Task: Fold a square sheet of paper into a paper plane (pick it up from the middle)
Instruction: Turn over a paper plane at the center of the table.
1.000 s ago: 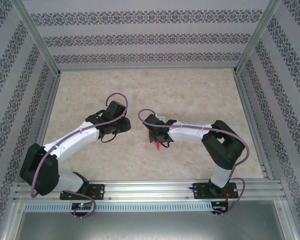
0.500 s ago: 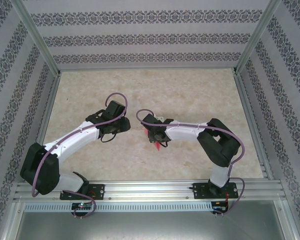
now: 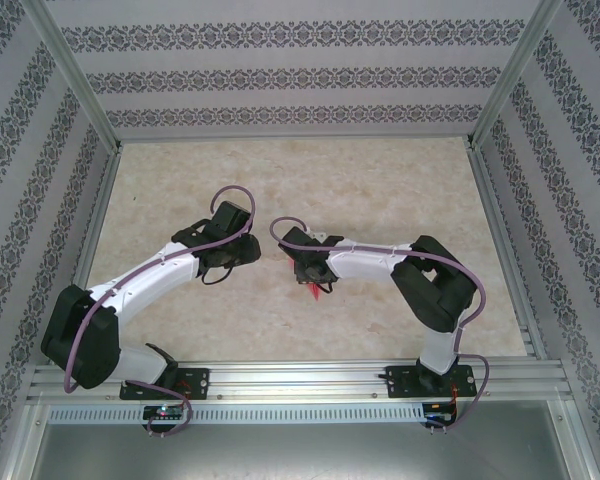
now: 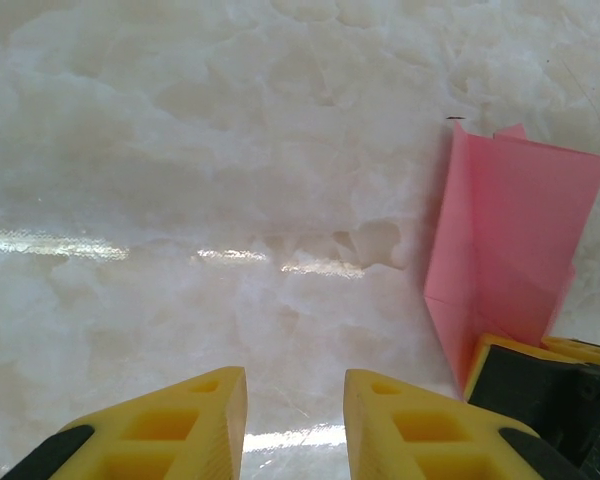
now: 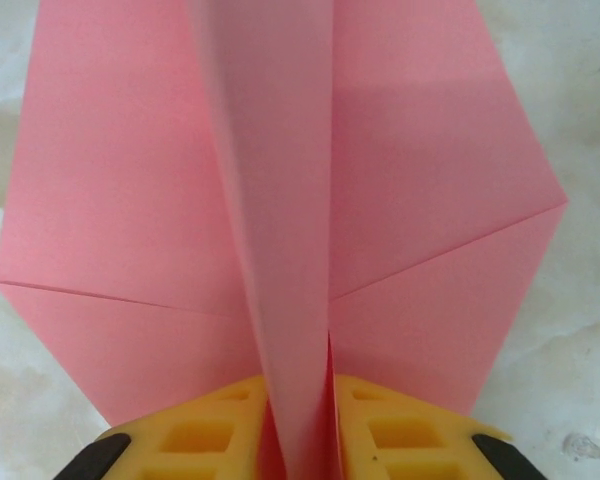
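L claw [image 4: 295, 400]: ribbed yellow plastic tips are kept narrowly apart, nothing gripped, w/ the glossy, marbled cream counter [image 4: 180, 150] seen between them. Just to the right, approx. mid-counter, the folded pink paper [image 4: 510, 230] is found: thin, matte, sharp-creased, angular. R claw [image 5: 300, 410] is part open around the paper's upright centre ridge, w/ flaps spread either side.

Pink-red all over on the paper plane [image 5: 420, 200]. The right pincer [image 5: 300, 430] and the left pincer [image 4: 295, 400] show bright yellow, black behind. The counter [image 4: 180, 150] is creamy, marble-veined; the walls [image 3: 300, 75] are white with dark floral bands.
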`<state>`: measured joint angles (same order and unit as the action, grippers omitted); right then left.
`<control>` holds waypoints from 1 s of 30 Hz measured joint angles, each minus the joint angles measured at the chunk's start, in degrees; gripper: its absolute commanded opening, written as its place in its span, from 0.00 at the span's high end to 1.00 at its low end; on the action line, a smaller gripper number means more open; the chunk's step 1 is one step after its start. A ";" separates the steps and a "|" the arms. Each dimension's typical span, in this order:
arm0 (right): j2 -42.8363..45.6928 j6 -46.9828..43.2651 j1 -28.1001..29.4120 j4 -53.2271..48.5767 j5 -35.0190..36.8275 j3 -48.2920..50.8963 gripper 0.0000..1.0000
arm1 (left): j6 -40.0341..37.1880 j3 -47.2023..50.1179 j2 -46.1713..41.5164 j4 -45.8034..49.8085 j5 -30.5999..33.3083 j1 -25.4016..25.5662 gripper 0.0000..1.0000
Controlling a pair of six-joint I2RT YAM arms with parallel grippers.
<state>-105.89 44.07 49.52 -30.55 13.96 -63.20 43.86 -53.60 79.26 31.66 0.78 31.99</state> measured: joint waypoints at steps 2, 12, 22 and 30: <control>0.00 -0.02 0.00 -1.18 0.42 -0.55 0.78 | 0.02 0.48 -0.72 -0.26 0.55 -0.11 0.67; -1.68 1.07 -0.11 -0.87 0.98 -1.60 0.77 | 0.00 3.72 -7.87 -0.87 3.91 -0.11 0.65; -2.29 2.58 -0.11 -0.79 1.01 -2.47 0.71 | 0.00 4.48 -9.42 -0.98 5.62 -0.11 0.62; -3.04 2.80 -0.11 -2.03 1.01 -3.67 0.68 | -0.02 5.46 -10.62 -2.19 5.57 -0.11 0.60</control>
<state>-108.92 46.87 49.41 -32.58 14.96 -66.87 43.83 -48.14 68.64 29.47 6.35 31.88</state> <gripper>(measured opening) 0.318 0.395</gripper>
